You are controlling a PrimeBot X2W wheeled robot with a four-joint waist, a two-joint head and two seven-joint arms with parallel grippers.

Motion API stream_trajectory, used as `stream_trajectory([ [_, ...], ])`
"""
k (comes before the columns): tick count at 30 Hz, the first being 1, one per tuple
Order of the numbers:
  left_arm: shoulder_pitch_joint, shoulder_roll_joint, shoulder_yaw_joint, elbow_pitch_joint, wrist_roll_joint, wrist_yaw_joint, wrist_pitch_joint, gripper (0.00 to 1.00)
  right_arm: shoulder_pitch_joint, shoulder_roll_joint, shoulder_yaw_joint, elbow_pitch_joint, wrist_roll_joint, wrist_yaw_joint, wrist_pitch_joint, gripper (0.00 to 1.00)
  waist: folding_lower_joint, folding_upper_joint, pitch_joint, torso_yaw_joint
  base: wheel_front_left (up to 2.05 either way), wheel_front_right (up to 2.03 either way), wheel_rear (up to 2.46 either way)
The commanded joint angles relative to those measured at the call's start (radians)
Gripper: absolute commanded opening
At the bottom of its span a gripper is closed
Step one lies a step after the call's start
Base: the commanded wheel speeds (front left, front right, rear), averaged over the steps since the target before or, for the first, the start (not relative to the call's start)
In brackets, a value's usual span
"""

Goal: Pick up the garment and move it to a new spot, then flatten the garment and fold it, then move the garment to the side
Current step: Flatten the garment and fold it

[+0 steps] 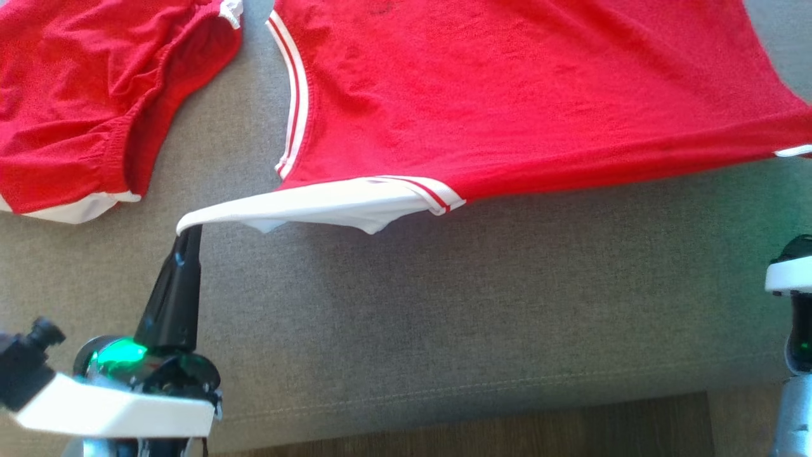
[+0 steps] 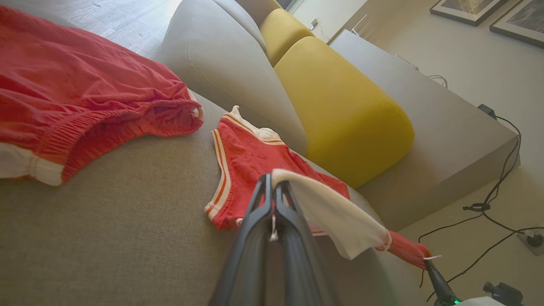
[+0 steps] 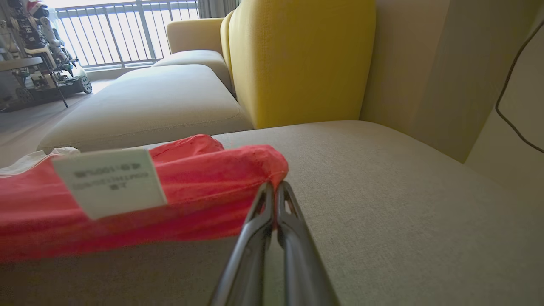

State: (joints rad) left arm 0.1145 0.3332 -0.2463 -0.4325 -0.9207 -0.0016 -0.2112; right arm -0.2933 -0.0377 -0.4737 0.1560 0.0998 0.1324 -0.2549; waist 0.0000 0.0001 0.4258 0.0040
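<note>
The garment (image 1: pixel 507 95) is a red top with white, red-striped trim, stretched across the grey sofa seat (image 1: pixel 444 304). My left gripper (image 1: pixel 188 230) is shut on its white corner, which it holds a little above the seat; the left wrist view shows the left gripper (image 2: pixel 272 176) with that white cloth draped off its tips. My right gripper (image 3: pixel 275 185) is shut on the opposite red corner of the garment (image 3: pixel 191 187), beside a white label (image 3: pixel 110 180). The left wrist view also shows the right gripper (image 2: pixel 429 261) pinching that far corner.
A second red piece with white trim, like shorts (image 1: pixel 82 95), lies at the seat's left. Yellow back cushions (image 2: pixel 340 106) and a grey ledge stand behind. The seat's front edge (image 1: pixel 444 406) drops to wood floor. Cables (image 2: pixel 488 208) hang along the wall past the sofa's end.
</note>
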Motion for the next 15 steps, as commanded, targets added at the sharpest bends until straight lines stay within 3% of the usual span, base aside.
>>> stream_trajectory([
  [1, -0.031, 0.009, 0.049, -0.028, -0.009, 0.016, 0.006, 0.00, -0.005, -0.013, 0.010, -0.034, 0.009, -0.002, 0.007, 0.00, 0.0000, -0.0001, -0.002, -0.001, 0.00, 0.00, 0.00],
  [4, -0.104, 0.000, 0.030, 0.030, 0.000, 0.042, 0.042, 0.00, -0.016, -0.013, 0.023, 0.007, -0.043, -0.002, 0.048, 0.00, 0.0000, -0.0001, -0.007, 0.000, 0.00, 0.00, 0.00],
  [8, -0.203, -0.030, 0.004, 0.128, 0.000, 0.039, 0.054, 0.00, -0.064, -0.013, 0.049, 0.066, -0.085, -0.002, 0.082, 0.00, 0.0000, -0.0001, -0.005, 0.000, 0.00, 0.00, 0.00],
  [15, -0.364, -0.060, -0.044, 0.326, 0.018, -0.038, 0.041, 0.00, -0.149, -0.013, 0.040, 0.142, -0.176, -0.002, 0.099, 0.00, 0.0000, -0.0001, 0.024, 0.007, 0.00, 0.00, 0.00],
])
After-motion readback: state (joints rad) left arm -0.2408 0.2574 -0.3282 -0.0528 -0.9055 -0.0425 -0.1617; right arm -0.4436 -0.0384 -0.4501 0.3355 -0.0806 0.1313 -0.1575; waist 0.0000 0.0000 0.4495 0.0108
